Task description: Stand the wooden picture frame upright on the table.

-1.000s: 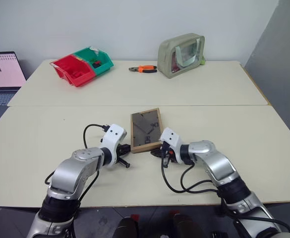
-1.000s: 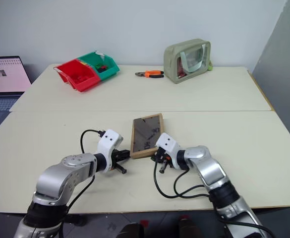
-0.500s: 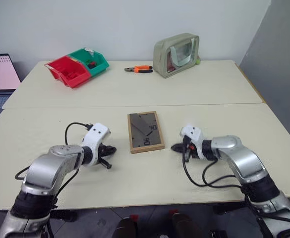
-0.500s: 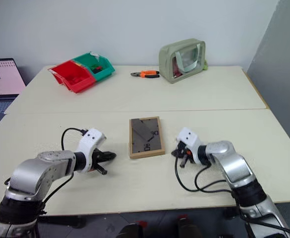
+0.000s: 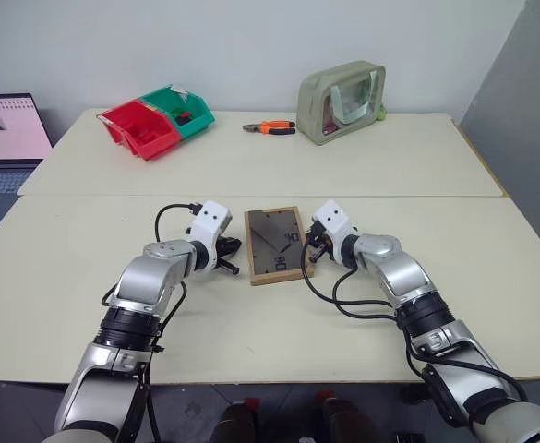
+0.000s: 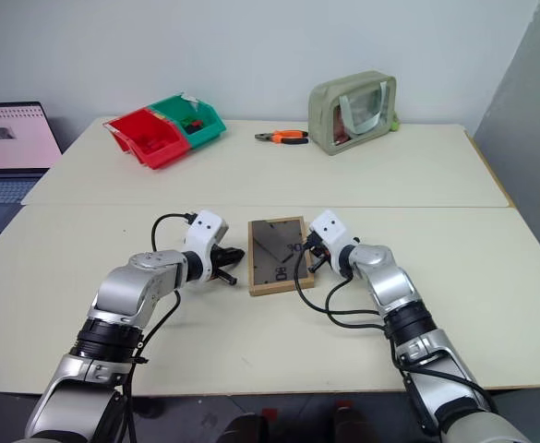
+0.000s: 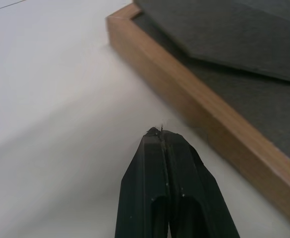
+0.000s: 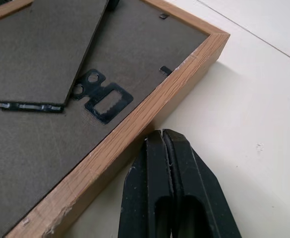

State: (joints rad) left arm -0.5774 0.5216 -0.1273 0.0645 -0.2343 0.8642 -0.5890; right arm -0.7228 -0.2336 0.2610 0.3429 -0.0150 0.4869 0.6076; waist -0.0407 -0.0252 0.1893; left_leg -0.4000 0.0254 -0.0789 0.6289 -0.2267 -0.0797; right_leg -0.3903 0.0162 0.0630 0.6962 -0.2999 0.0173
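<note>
Bins: red bin (image 5: 138, 130), green bin (image 5: 181, 107) side by side, contents unclear. Left gripper (image 7: 162, 135), right gripper (image 8: 162, 137) closed, empty.

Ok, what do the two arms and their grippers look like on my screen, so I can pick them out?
Both arms are silver-grey metal with black joint sections, and each wrist carries a white block with small dark dots. Loose black cables loop out beside each forearm. The left gripper and right gripper each have two slim, tapered black fingers.

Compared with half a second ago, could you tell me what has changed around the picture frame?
Both shut grippers closed in: left gripper and right gripper now flank the wooden picture frame. The frame still lies face down on the table, unheld.
</note>
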